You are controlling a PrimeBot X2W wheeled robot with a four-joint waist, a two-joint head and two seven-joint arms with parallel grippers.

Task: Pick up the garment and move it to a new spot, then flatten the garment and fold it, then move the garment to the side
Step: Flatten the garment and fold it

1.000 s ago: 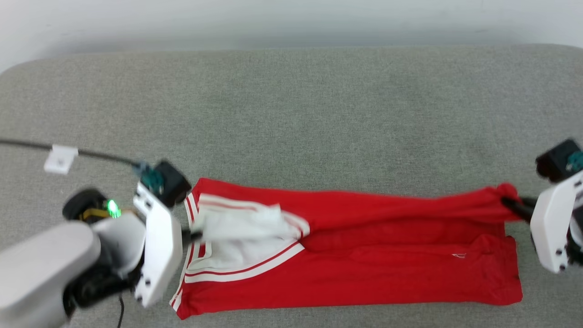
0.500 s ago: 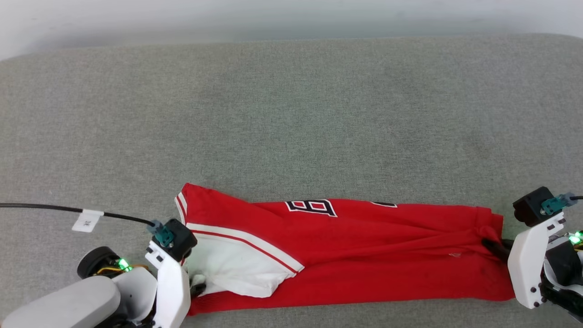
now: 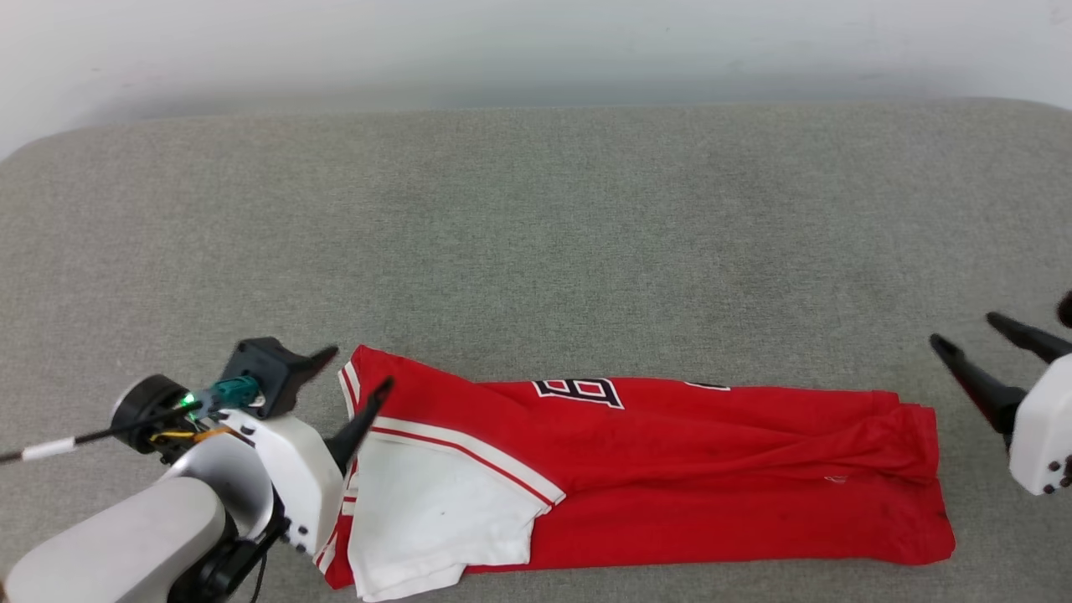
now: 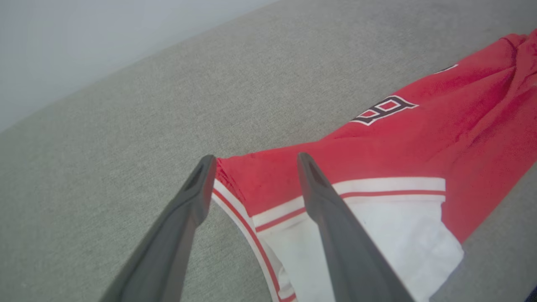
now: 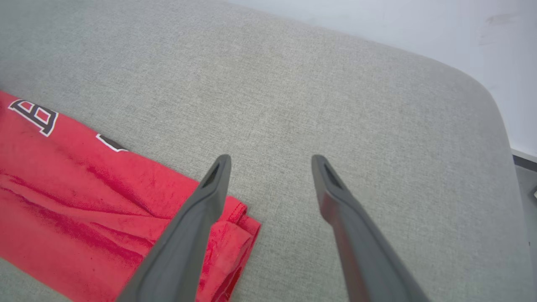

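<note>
The garment, red and folded into a long strip, lies flat on the grey surface across the lower part of the head view. Its white sleeve with striped trim is at the left end, and part of the black print shows along the far edge. My left gripper stands open over the garment's left corner, holding nothing; in the left wrist view the left gripper straddles that corner. My right gripper is open, just past the right end and apart from it. In the right wrist view the right gripper has the garment at its left.
The grey padded surface stretches far behind the garment to a pale wall. Its rounded right edge drops off well beyond my right gripper. A black cable with a white tag trails from my left wrist.
Both grippers have let go of the garment's ends and opened. The garment has settled flat, with the white sleeve spread out at the left. The right gripper has drawn back from the right end.
</note>
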